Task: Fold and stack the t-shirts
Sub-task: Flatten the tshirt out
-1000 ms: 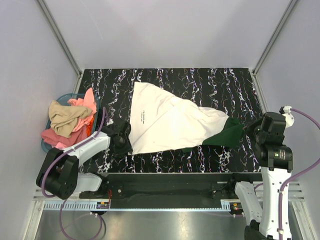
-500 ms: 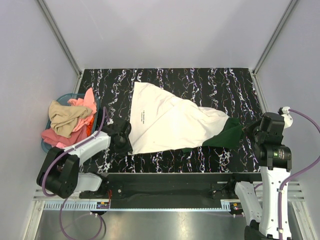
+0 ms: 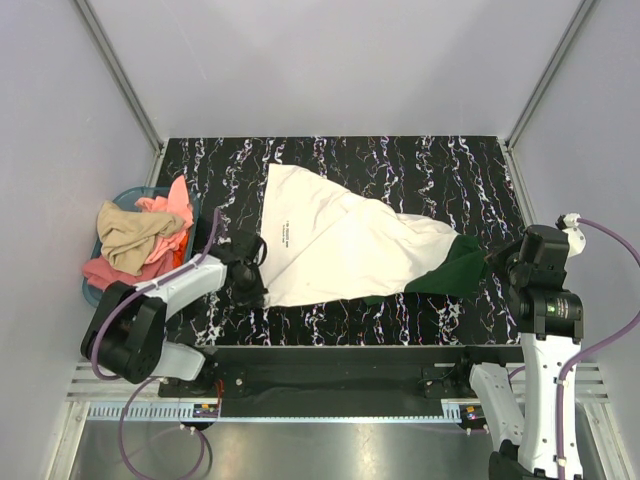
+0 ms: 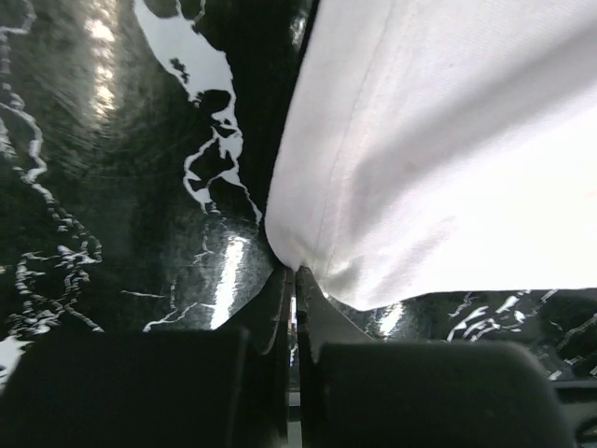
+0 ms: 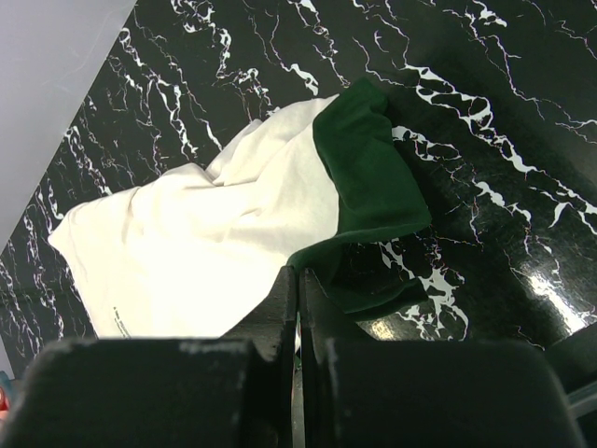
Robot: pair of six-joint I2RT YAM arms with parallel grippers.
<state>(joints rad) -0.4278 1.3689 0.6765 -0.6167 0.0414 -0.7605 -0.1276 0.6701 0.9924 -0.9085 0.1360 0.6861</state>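
a: how's the cream t-shirt (image 3: 330,240) lying?
b: spread in a wedge mid-table, lettering up. left gripper (image 4: 294,275) is pinched on its near-left corner. right gripper (image 5: 298,275) clamps the edge of the green sleeve, which pokes out at the right.
a: room?
b: bare table (image 3: 400,160) beyond, up to the far edge. basket (image 3: 128,194) sits off to the left.

Top view: even, diffuse light from above, faint soft shadows, sharp throughout. Left wrist: cream-white t-shirt (image 4: 448,159) nearly blown out, weave soft. Glare streaks on the glossy marble-print tabletop (image 4: 103,140). My left fingers (image 4: 261,317) dark and blurred. Right wrist: hot spot on the tabletop lower right. Dark green sleeve holds colour. My right fingers (image 5: 278,308) are unfocused silhouettes.
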